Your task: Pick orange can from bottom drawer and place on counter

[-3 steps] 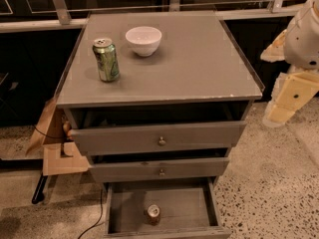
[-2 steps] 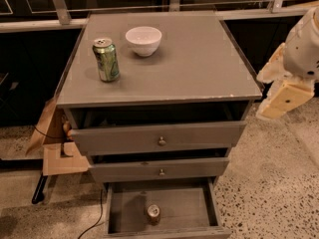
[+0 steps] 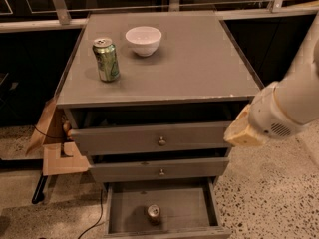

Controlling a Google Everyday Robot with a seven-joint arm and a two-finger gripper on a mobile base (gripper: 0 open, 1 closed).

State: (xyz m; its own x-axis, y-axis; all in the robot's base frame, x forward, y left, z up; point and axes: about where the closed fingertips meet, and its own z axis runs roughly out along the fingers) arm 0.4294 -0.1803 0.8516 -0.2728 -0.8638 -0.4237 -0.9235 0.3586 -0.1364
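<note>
The gripper [image 3: 240, 132] hung at the right, just beside the cabinet's front corner at the height of the top drawer [image 3: 124, 140], touching nothing and holding nothing. Only its tan end showed past the white arm [image 3: 294, 101], so whether it was spread or closed could not be told.

Below it, the bottom drawer [image 3: 185, 209] stood open. The orange can [image 3: 153, 213] stood upright on its grey floor near the front and about midway across, with its long axis vertical and its silver top facing up. Seen from above, little of its side showed.

The middle drawer [image 3: 199, 169] sat slightly open. Farther back, the counter [image 3: 194, 63] carried a green can [image 3: 106, 59] and a white bowl [image 3: 143, 40], standing apart. A cardboard box [image 3: 56, 151] at the left was partly hidden by the cabinet.
</note>
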